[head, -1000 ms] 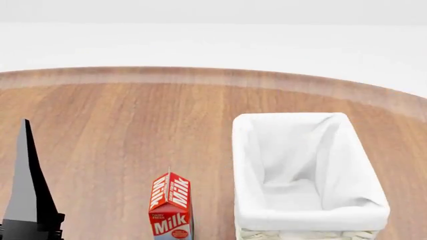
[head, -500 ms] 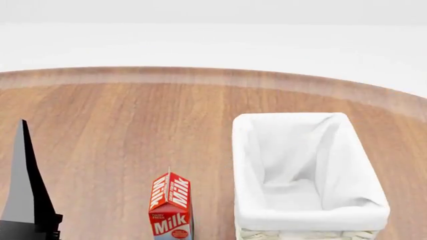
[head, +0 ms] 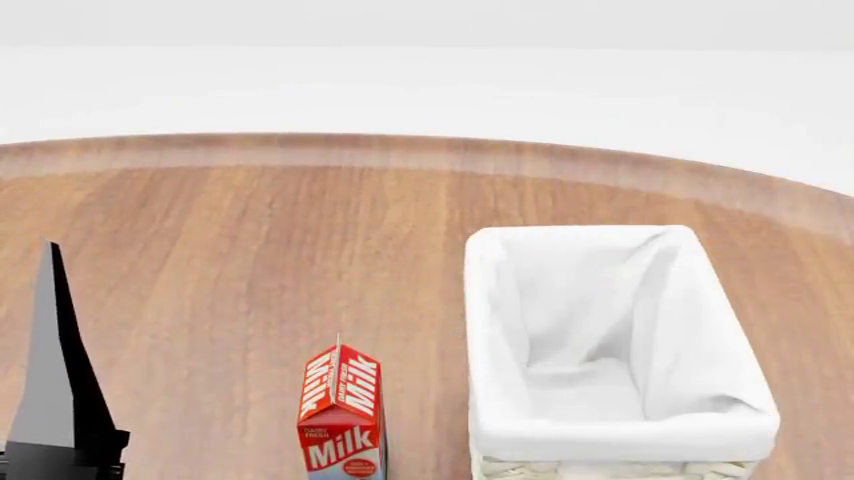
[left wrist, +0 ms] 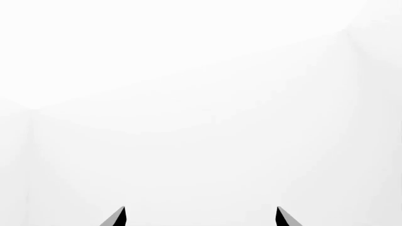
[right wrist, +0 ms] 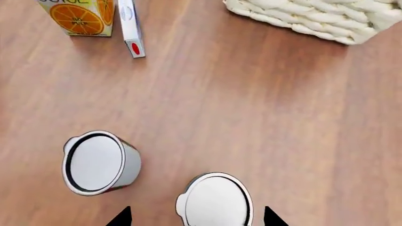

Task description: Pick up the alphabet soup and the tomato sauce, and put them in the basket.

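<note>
The round brown wood-grain table (head: 240, 260) fills the head view, its curved far edge meeting a pale floor; on its right side stands the rectangular cream-white woven wicker basket (head: 607, 340) with white cloth lining folded over its rim, its long axis running away from the robot, its near end cut off by the frame; the weave shows only as a strip at its base there, and as one corner (right wrist: 320, 16) in the right wrist view.

Just left of the basket stands an upright red-and-white milk carton (head: 342, 415), its foot cropped; the right wrist view also shows the lower part of an orange juice carton (right wrist: 80, 16) and, touching its side, a narrow white carton edge with a red dot (right wrist: 131, 29).

Two small cylindrical cans with pale grey lids stand upright on the wood, apart from each other and well apart from the basket corner; seen from above, their labels are hidden, so which is soup and which sauce cannot be told; one (right wrist: 97, 162) sits to the side, the other (right wrist: 215, 200) lies between the dark fingertips of the right gripper (right wrist: 196, 217), whose jaws are spread apart, not touching it.

The left gripper (left wrist: 199, 216) shows two separated black tips against blank white; in the head view only one tall dark finger (head: 56, 370) appears.
</note>
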Motion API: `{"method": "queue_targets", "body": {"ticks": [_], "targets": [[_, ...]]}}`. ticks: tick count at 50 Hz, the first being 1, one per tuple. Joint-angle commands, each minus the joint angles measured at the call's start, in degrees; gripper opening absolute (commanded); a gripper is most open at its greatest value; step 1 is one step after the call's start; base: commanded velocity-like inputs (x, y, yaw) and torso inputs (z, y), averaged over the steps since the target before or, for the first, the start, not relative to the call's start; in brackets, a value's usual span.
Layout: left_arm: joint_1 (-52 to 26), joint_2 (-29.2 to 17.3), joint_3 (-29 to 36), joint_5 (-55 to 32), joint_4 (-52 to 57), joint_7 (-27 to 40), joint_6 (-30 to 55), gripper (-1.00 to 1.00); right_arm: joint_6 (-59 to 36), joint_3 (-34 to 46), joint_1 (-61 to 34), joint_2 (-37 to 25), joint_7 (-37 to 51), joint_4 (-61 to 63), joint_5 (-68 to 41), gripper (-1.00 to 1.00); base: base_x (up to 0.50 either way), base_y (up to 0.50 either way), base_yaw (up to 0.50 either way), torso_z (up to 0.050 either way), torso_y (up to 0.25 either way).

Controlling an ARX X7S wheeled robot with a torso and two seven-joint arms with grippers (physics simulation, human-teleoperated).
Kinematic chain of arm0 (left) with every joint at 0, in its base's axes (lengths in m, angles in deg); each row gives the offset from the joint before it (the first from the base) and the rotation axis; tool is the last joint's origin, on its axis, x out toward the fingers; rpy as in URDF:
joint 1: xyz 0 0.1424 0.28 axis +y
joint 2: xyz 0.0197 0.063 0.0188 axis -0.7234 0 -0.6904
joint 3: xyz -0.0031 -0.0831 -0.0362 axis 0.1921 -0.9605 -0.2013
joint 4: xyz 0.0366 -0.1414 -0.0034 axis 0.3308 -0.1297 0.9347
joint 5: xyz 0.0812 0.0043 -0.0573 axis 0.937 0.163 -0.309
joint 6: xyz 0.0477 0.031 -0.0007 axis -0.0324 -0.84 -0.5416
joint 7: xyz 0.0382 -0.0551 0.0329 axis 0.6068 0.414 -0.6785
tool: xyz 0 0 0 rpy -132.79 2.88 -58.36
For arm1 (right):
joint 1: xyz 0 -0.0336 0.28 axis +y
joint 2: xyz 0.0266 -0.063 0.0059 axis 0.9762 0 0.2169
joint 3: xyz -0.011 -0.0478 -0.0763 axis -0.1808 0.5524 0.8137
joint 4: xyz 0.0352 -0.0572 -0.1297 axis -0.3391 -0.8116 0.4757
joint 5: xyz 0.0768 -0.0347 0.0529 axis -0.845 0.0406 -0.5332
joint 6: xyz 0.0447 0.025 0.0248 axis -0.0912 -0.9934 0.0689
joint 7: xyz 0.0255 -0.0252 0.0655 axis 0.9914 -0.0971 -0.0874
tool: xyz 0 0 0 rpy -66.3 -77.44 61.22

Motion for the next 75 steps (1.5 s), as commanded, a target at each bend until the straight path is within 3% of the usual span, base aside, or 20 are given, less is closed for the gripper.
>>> {"method": "queue_targets", "body": {"ticks": [1,75], "targets": [[-0.4,-0.1,0.3,0.0,0.3,0.0,0.7,1.0,1.6,-1.6,-0.2,-0.5,0.1,-1.2,-1.5,1.0,0.0,0.0,0.0,0.0,0.0],[0.0,-0.8,0.9,-0.3,0.1,1.0,0.3,1.0,9.2,2.7,2.6,2.3,-11.8,-13.0,12.3,1.0,0.0,0.0,0.0,0.0,0.0]]}}
